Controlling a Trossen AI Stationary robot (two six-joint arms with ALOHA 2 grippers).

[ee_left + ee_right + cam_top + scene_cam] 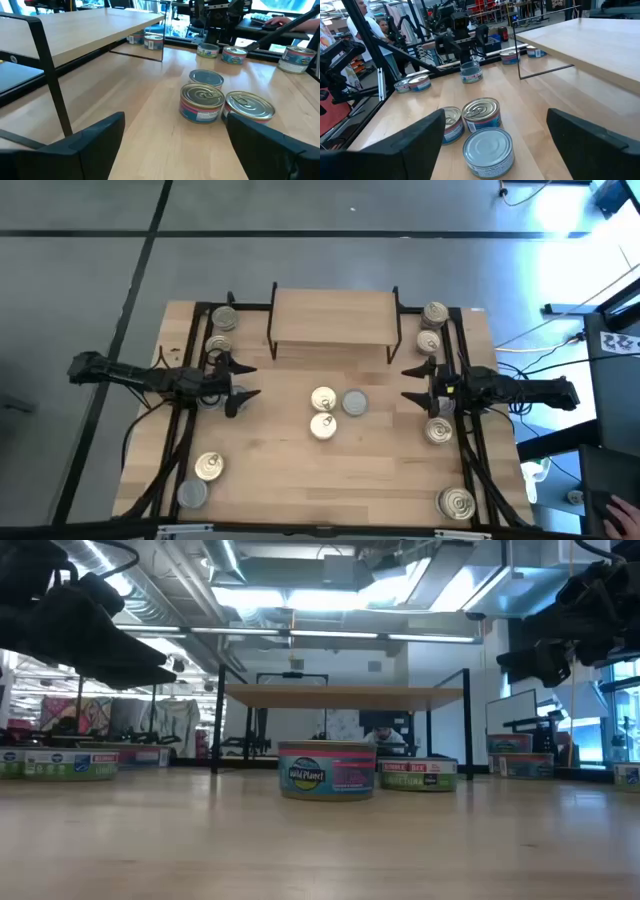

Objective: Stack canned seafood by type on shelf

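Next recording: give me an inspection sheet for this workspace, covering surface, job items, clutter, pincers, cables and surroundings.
Surface: light-wood table, bare between the tins.
Job's things: shelf at the far edge, top empty. Three tins at centre: two gold-lidded, one grey. Two tins far left, two far right, two near left, one near right, others by both arms.
Clutter: nothing seen.
Pincers: left pincer open, empty, left of centre; right pincer open, empty, right of centre. Both face the centre tins.
Cables: black leads on the floor to the right.
Surroundings: grey floor; a hand at the lower right corner.
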